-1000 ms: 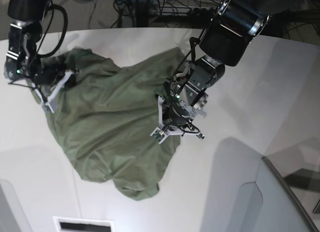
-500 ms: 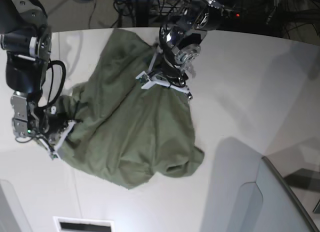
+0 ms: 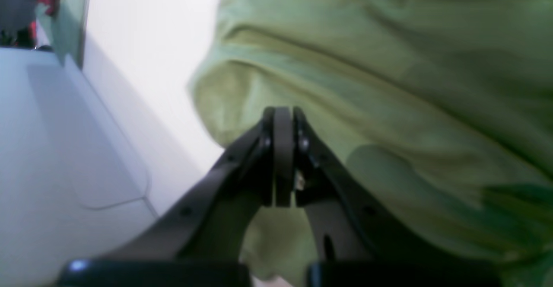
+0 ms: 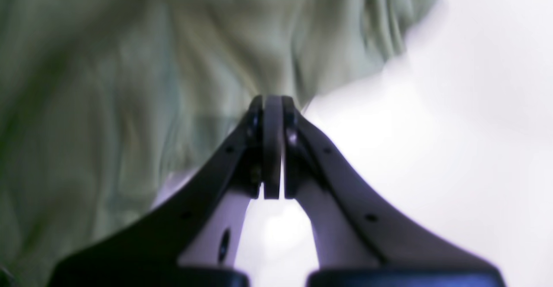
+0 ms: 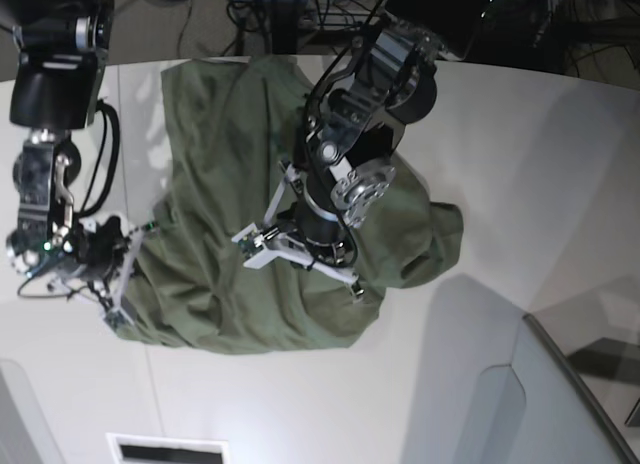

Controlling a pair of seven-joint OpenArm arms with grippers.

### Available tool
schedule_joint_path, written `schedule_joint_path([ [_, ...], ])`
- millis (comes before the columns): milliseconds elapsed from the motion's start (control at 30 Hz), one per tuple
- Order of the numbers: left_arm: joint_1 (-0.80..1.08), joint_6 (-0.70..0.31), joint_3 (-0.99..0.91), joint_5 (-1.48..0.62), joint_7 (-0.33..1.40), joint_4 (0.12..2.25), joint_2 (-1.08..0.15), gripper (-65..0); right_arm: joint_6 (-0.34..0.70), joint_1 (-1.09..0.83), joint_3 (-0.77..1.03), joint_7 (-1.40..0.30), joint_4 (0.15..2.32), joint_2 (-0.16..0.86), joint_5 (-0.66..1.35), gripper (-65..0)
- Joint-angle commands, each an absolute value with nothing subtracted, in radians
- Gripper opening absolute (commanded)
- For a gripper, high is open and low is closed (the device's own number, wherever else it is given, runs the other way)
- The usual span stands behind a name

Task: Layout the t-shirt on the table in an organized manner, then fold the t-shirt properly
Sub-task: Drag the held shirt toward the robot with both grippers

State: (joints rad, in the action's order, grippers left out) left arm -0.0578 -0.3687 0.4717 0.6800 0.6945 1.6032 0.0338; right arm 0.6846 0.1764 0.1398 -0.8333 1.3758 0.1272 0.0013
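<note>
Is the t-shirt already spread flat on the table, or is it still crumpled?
Crumpled. The t-shirt lies bunched on the table with deep wrinkles and overlapping folds; neither sleeves nor collar are laid out.

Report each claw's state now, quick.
Left claw: shut, pinching the t-shirt.
Right claw: shut, pinching the t-shirt's edge.

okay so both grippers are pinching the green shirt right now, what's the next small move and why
Probably draw the two arms apart. The left gripper and right gripper are each shut on the t-shirt, which lies bunched and creased on the table, so tension should flatten it.
</note>
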Motion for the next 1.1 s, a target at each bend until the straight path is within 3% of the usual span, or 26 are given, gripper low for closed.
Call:
schedule_joint_path([
  [0, -0.108, -0.358, 0.464, 0.687, 0.684, 1.573, 0.041, -65.0, 0.698, 0.143, 0.133, -0.848, 1.460, 0.104, 0.030, -65.0],
  [267, -0.321, -0.348, 0.456, 0.611, 0.562, 1.207, 0.079, -65.0, 0.698, -0.196, 0.131, -0.977, 1.778, -0.031, 0.025, -65.0],
  [400, -0.386, -0.265, 0.460, 0.584, 0.515, 1.059, 0.087, -65.0, 0.698, -0.262, 0.093, -1.033, 1.804, -0.062, 0.025, -65.0],
  [567, -0.397, -0.260, 0.460, 0.579, 0.496, 0.977, 0.093, -65.0, 0.698, -0.262, 0.065, -1.035, 1.676, -0.059, 0.028, -65.0],
  [700, -0.363, -0.260, 0.460, 0.579, 0.501, 0.980, 0.051, -65.0, 0.698, -0.197, 0.191, -1.033, 1.515, -0.050, 0.028, -65.0],
  [833, -0.315, -0.260, 0.460, 0.581, 0.504, 0.992, 0.005, -65.0, 0.698, -0.130, 0.254, -0.975, 1.405, 0.022, 0.027, -65.0],
  [1067, -0.142, -0.260, 0.467, 0.581, 0.668, 1.247, -0.074, -65.0, 0.698, 0.104, 0.245, -0.912, 1.139, 0.153, 0.025, -65.0],
])
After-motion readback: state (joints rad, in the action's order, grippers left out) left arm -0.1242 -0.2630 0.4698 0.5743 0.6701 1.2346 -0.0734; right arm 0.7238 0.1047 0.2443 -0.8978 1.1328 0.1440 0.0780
